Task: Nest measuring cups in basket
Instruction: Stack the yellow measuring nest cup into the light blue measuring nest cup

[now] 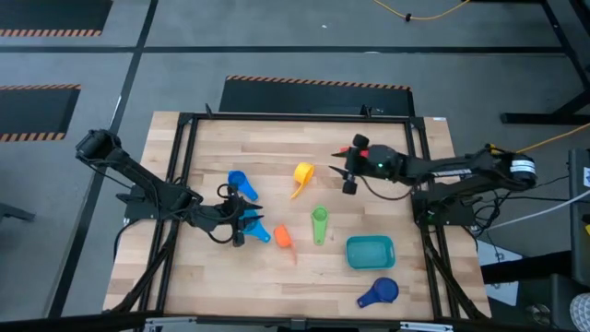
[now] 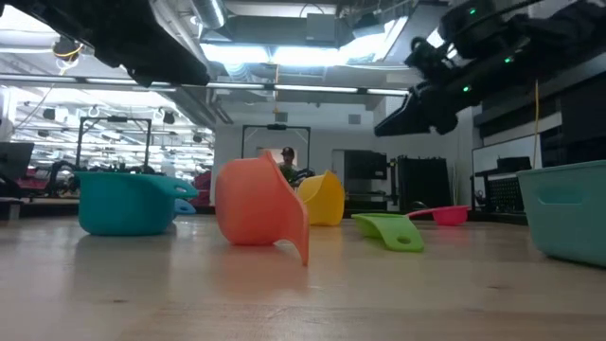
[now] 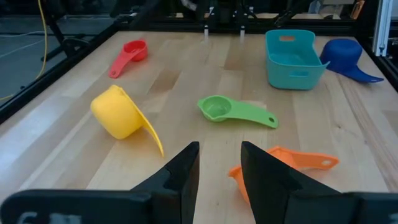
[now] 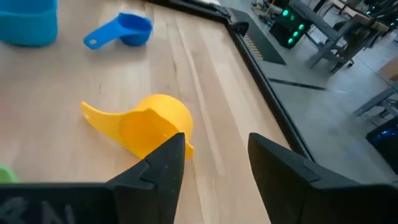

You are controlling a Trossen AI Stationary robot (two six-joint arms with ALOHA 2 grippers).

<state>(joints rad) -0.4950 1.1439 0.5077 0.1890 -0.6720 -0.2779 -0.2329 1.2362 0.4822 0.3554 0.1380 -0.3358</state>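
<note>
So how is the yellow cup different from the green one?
The yellow cup lies tipped on its side, while the green cup sits upright with its mouth facing up. The yellow cup looks bigger and deeper; the green cup is small and shallow. Both are round plastic scoops with a flat handle, lying loose on the table, outside the teal basket.

Two dark, slim jointed arms; the right arm (image 1: 433, 168) shows green lights, a red patch and a silver band near its base
</note>
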